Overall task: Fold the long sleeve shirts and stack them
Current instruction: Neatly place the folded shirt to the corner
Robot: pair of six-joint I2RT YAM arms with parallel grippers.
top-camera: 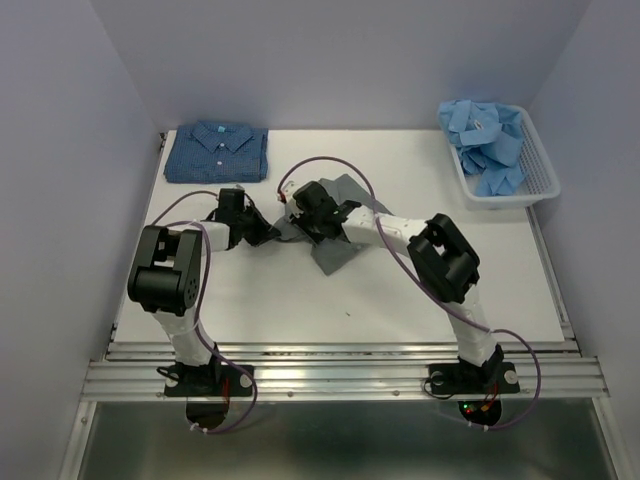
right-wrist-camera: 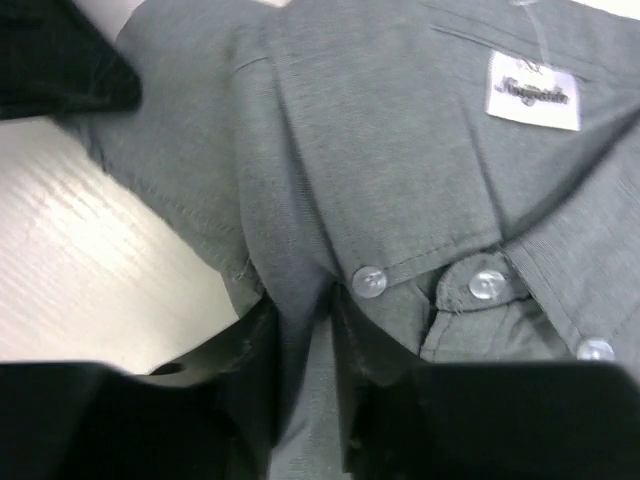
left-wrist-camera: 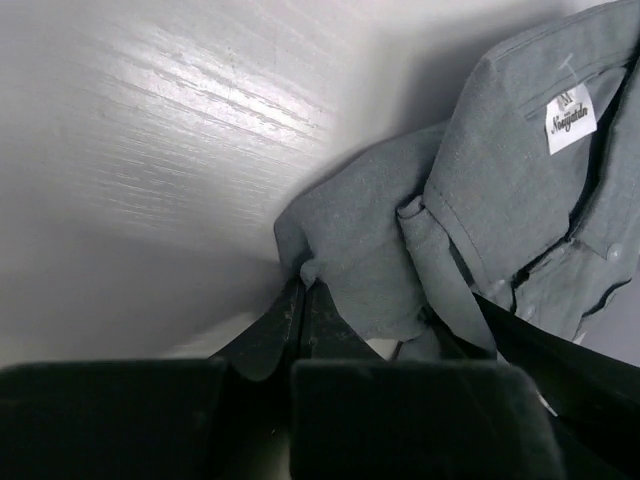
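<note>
- Fingers on my left arm are clenched tight on the outer edge of the grey shirt, low in the left wrist view. I judge this pinch is there to anchor or lift that edge for a fold.
- My right fingers stand on either side of a raised ridge of the same cloth, just below the collar buttons. The fabric fills the gap between them, so I read it as a grip on a fold beside the collar.
- That shirt lies crumpled near the centre of the overhead frame, on the white worktop, between the two arms. Its neck label faces up, so the collar is open toward me.
- Holding it at two points looks like a way to spread it flat before any fold. As I judge it, the folding proper has not begun.
- In the upper left of the overhead frame sits the dark blue shirt, folded square. It probably marks where the stack goes.
- At upper right, the light blue shirts are heaped in the basket, waiting their turn.
</note>
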